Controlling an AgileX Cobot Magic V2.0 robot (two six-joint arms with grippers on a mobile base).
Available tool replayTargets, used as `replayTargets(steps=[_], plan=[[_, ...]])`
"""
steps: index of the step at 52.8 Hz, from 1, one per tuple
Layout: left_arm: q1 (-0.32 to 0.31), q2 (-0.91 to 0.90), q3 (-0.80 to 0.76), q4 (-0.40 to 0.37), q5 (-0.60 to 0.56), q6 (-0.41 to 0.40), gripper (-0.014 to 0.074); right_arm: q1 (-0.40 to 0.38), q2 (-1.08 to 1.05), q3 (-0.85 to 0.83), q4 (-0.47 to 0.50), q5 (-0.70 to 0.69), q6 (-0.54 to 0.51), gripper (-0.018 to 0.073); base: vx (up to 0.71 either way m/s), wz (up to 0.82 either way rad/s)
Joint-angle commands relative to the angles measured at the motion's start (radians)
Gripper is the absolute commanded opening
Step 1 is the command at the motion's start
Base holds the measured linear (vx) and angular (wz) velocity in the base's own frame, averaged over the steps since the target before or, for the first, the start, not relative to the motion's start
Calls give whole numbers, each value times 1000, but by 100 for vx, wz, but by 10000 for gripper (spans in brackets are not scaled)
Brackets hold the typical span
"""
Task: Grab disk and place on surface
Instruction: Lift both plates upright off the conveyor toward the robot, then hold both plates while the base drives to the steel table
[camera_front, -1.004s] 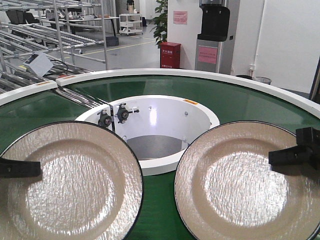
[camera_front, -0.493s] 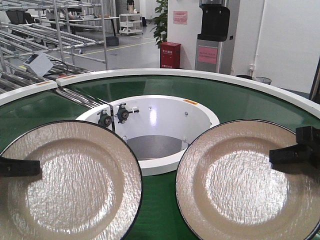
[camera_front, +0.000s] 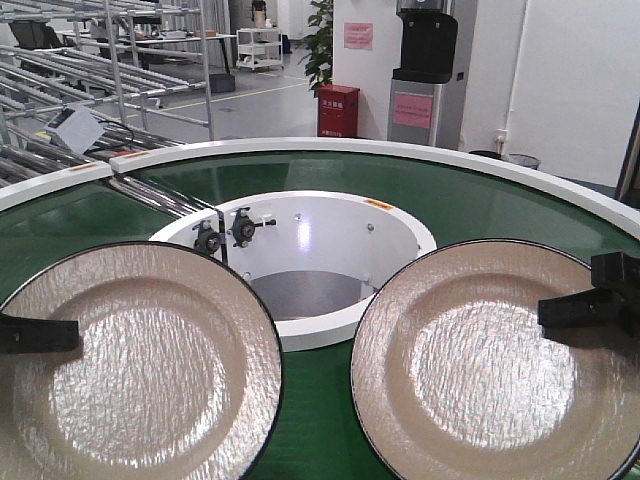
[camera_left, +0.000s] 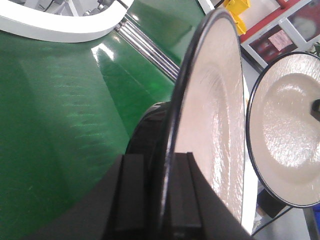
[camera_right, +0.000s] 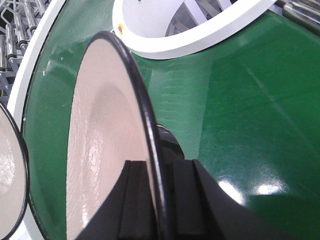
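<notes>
Two cream disks with black rims hang over the green conveyor belt (camera_front: 330, 410). My left gripper (camera_front: 76, 335) is shut on the left edge of the left disk (camera_front: 150, 370). In the left wrist view, that gripper (camera_left: 162, 162) pinches the rim of its disk (camera_left: 215, 100) edge-on, and the other disk (camera_left: 287, 130) shows to the right. My right gripper (camera_front: 542, 312) is shut on the right edge of the right disk (camera_front: 470, 370). The right wrist view shows that gripper (camera_right: 157, 167) clamping its disk (camera_right: 100, 130). The steel surface is out of view.
A white central hub (camera_front: 330, 330) with two black bearing blocks (camera_front: 228, 233) sits between and beyond the disks. The belt's white outer rim (camera_front: 400, 152) curves behind. Roller racks (camera_front: 60, 70) stand at far left, a red box (camera_front: 338, 108) and dispenser (camera_front: 428, 70) behind.
</notes>
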Motion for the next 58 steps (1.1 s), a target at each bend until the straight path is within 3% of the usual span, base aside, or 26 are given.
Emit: replayTargets(steps=[1, 24, 58], plan=[[-5, -33, -33, -140, -2, -14, -8, -3, -37, -32, 111, -32, 0, -9, -1, -6], [-5, -33, -33, -140, -2, -14, -8, -3, -37, -32, 111, -32, 0, -9, -7, -28], [-5, -33, -33, -140, -2, -14, -8, -3, -37, -32, 111, -32, 0, -9, -17, -66]])
